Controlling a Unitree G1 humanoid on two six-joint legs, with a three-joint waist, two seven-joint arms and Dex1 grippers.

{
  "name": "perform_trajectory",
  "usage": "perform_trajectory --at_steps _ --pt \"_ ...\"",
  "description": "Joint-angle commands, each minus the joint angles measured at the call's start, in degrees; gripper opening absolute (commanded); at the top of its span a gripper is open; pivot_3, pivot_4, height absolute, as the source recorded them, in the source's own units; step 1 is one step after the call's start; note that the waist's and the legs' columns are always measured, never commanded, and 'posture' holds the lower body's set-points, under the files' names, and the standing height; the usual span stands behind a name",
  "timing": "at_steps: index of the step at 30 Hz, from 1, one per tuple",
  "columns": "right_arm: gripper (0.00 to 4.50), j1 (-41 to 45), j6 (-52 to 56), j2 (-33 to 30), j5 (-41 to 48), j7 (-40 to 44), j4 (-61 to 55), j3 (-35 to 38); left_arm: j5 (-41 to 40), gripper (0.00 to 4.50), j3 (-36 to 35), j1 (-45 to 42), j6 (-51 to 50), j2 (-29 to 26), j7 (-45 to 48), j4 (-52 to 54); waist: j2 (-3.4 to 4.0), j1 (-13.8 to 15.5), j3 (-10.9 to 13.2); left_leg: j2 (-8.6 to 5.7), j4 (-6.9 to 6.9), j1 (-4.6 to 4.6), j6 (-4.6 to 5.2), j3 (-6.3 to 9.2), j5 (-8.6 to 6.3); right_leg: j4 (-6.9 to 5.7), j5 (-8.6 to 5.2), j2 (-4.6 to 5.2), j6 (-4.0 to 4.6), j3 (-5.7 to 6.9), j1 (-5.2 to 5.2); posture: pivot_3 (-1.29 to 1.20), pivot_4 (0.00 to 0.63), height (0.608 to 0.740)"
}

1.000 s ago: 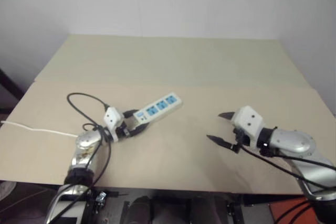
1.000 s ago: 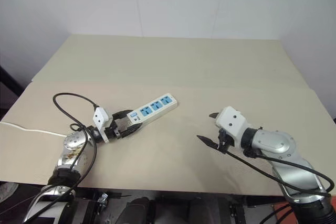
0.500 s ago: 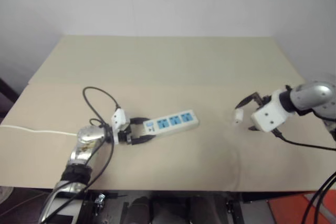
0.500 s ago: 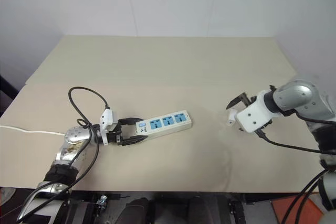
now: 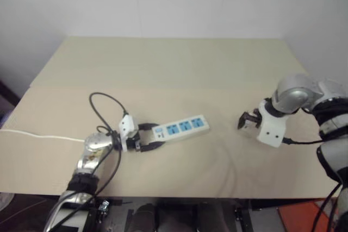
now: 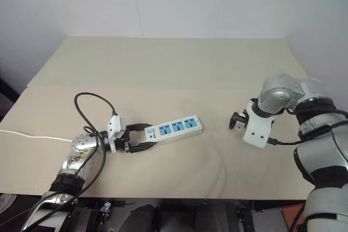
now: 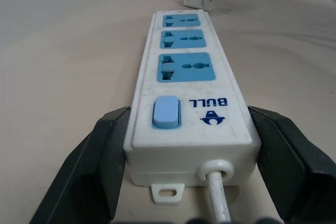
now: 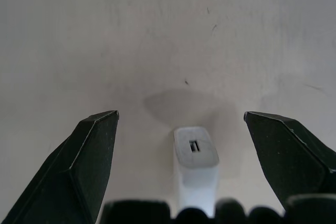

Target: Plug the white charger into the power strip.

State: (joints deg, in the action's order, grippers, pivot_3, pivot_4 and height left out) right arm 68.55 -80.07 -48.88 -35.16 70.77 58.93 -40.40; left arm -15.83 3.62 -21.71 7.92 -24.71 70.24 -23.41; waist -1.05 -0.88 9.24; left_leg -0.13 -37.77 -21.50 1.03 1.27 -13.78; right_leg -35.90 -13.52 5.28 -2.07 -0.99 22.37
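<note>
L gripper (image 6: 142, 137): nearest item. Fingers (image 7: 100, 150) set on both sides of strip's cable end, pressed against its flanks; strip is braced, not lifted.
Strip (image 6: 173, 130): lies flat on table (image 6: 163, 69), sockets up, three blue panels + switch visible. Thin white cable (image 6: 32, 136) runs off toward table's L edge. All sockets judged free.
R gripper (image 8: 181, 166): pointed steeply down over charger, jaws wide apart, nothing held. Fingers (image 8: 86, 156) straddle charger w/ clear gap each side.
Charger (image 8: 195, 156): stands on table between R fingers, untouched; well apart from strip's far end, to the R of it. Small slot seen on upper face; prong side cannot be told.
Step in hand: pick-up of charger, judged. Plugging not yet begun.
Method, grasp: R gripper to be lowered straight, charger kept centred in the gap; jaws to be closed on its flat sides, low on body, so no tilt is caused.
Method, carry: charger to be lifted clear before transfer to strip; prongs to be turned downward if not so already.
Method, brace: L hold on strip to be kept firm; insertion push to be taken by it.
Risk: one finger landing first may tip or skid the charger; small body, light, prob. slips easily.
Risk 2: off-centre grip leaves prongs skewed at socket.
</note>
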Motion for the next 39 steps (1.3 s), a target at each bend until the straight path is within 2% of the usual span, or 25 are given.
perform_trajectory --at_steps 1,16,26,30,37,39 --pt "4.50 2.63 -0.42 0.21 -5.58 -5.92 1.23 -0.71 0.71 3.23 1.29 0.90 -0.49 -0.09 0.28 0.75 0.02 -0.01 0.00 -0.01 0.00 0.00 0.00 0.00 0.00 -0.01 0.00 0.00 0.00 0.00 0.00 0.00 0.150 0.740" --pt "4.50 7.64 2.96 3.00 -26.36 -32.80 6.52 -8.68 1.11 3.23 2.59 2.62 -1.04 0.77 -0.52 3.05 0.08 -0.13 -0.01 -0.05 0.01 0.01 0.00 -0.03 0.00 -0.09 -0.02 -0.02 0.04 -0.05 0.10 0.00 0.150 0.740" --pt "4.50 10.66 2.36 4.32 -32.20 -41.49 9.05 -13.41 0.75 3.23 2.76 3.57 -1.40 0.66 -0.92 4.30 0.10 -0.19 -0.01 -0.06 0.01 0.03 0.00 -0.03 0.00 -0.12 -0.02 -0.03 0.04 -0.07 0.10 0.00 0.150 0.740" --pt "3.67 11.71 1.74 4.86 -33.22 -43.26 9.58 -14.68 0.81 3.23 2.63 3.57 -1.07 0.53 -1.07 4.11 0.14 -0.19 0.00 -0.06 0.02 0.04 0.00 -0.03 0.00 -0.13 -0.03 -0.03 0.05 -0.07 0.11 0.00 0.150 0.740" --pt "1.19 12.71 1.84 5.53 -34.42 -45.84 10.07 -16.26 0.58 3.23 2.59 3.64 -1.70 0.47 -1.14 4.29 0.21 -0.23 0.01 -0.06 0.02 0.05 0.00 -0.03 0.00 -0.15 -0.03 -0.04 0.05 -0.08 0.12 0.00 0.150 0.740" --pt "1.12 12.93 1.64 5.40 -34.60 -46.37 10.07 -16.64 0.58 3.23 2.64 3.59 -1.66 0.48 -1.04 4.29 0.24 -0.20 0.01 -0.06 0.02 0.04 0.00 -0.03 0.00 -0.16 -0.03 -0.03 0.05 -0.08 0.14 0.00 0.150 0.740"
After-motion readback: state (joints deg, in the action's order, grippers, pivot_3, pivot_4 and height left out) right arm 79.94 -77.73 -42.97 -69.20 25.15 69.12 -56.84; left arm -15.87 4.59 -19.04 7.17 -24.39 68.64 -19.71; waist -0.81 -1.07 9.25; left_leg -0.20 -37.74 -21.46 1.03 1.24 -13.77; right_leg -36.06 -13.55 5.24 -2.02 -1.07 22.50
